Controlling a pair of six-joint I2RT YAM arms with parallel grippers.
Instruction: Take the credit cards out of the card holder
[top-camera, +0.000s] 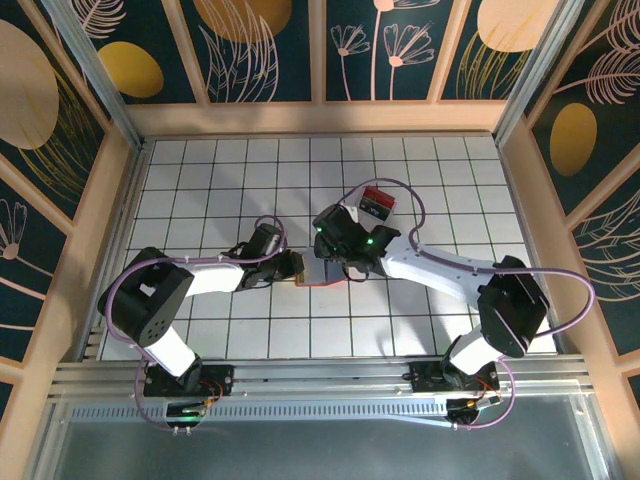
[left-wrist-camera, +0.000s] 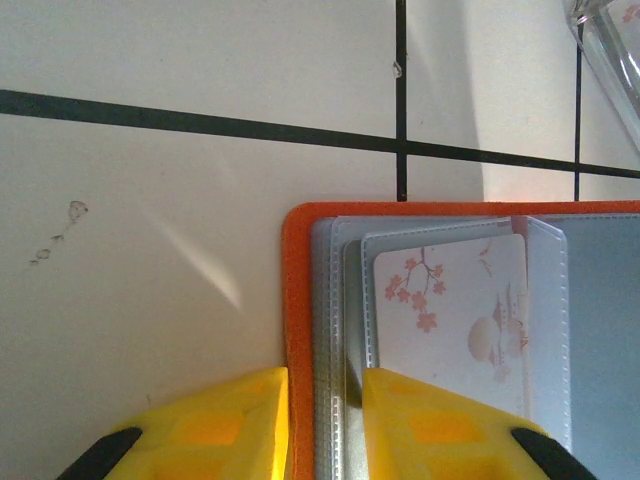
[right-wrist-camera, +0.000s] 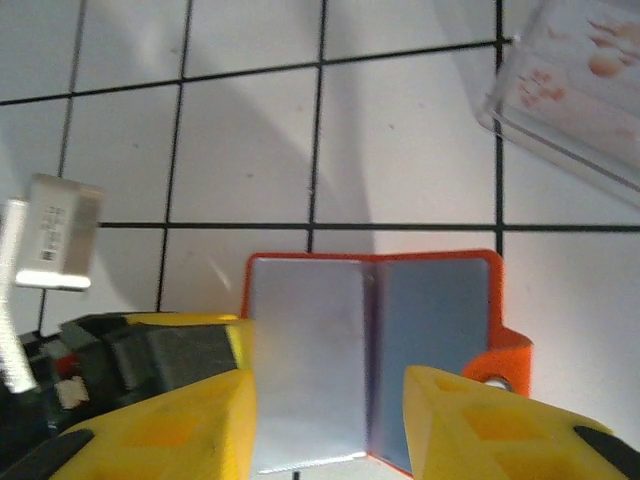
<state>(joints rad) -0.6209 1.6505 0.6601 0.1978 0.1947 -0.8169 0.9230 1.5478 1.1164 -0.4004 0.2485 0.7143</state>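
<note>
The card holder (right-wrist-camera: 430, 330) lies open on the tiled table, orange-rimmed with blue-grey sleeves inside. My left gripper (left-wrist-camera: 325, 430) is shut on its left edge, its yellow fingers pinching the orange rim (left-wrist-camera: 298, 300) and the grey sleeve edges. A white credit card (left-wrist-camera: 450, 310) with pink blossoms sits in a sleeve just beside that grip. My right gripper (right-wrist-camera: 330, 430) hovers over the open holder with its jaws apart and nothing between them. From above, both grippers meet at mid-table, the left gripper (top-camera: 296, 268) on the card holder (top-camera: 322, 280) and the right gripper (top-camera: 335, 258) just above it.
A clear box (top-camera: 377, 203) with red and black contents stands just behind the right gripper; its corner shows as a clear box (right-wrist-camera: 570, 100) at the upper right. Wooden walls ring the table. White tiles stretch to the front and both sides.
</note>
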